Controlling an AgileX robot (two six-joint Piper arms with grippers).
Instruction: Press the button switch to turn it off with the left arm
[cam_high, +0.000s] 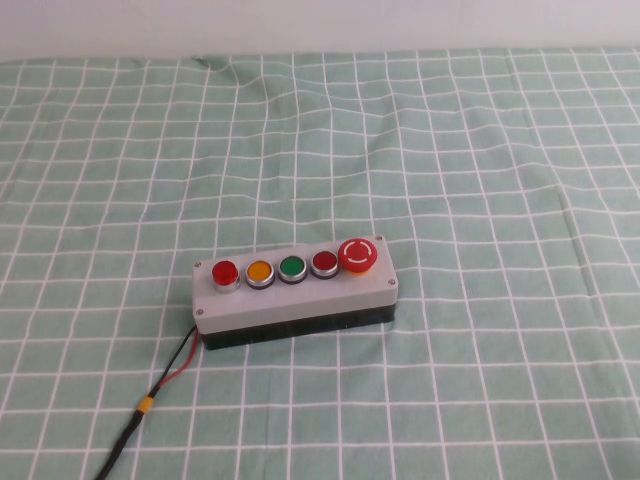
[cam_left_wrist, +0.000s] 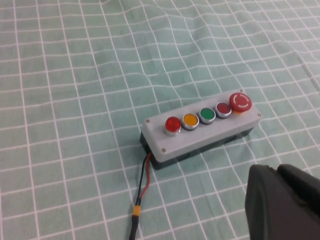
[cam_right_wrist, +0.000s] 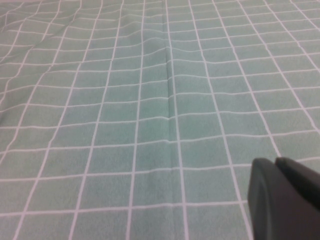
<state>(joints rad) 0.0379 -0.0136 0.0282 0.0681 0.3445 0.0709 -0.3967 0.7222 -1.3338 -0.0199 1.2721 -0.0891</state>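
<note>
A grey box with five buttons in a row lies on the green checked cloth. The button switch is the small bright-red button on a silver collar at the box's left end; it also shows in the left wrist view. Beside it come an orange button, a green one, a darker red flat one and a large red mushroom-head button. My left gripper is shut and empty, well back from the box on the robot's side. My right gripper is shut and empty over bare cloth. Neither gripper shows in the high view.
A red and black cable runs from the box's left end toward the near edge, with an orange sleeve. The green checked cloth covers the whole table and has soft folds.
</note>
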